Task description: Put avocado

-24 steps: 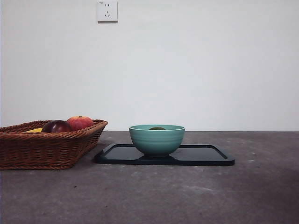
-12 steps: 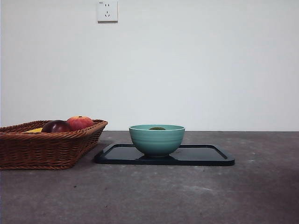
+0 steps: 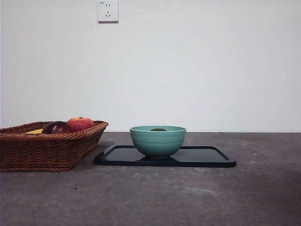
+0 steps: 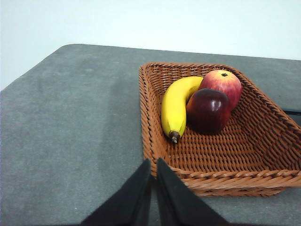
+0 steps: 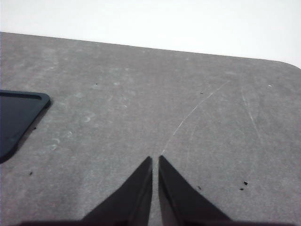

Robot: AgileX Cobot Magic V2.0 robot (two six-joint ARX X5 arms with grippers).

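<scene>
Peeking over the rim of the teal bowl (image 3: 157,141), I see the avocado (image 3: 158,129) inside; the bowl sits on the black tray (image 3: 207,157) at desk centre. At nine o'clock from it stands the wicker basket (image 3: 47,148). My left tool (image 4: 153,162) hangs near the basket's rim, tips together; my right tool (image 5: 155,159) hangs over bare desk (image 5: 141,108), tips together too.

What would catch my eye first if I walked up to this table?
Probably the teal bowl on the black tray mid-table, with the dark-green avocado just peeking over its rim. Next, the wicker basket beside the tray, holding a banana, a red-orange apple and a dark maroon fruit. Both grippers wait away from the fruit.
</scene>
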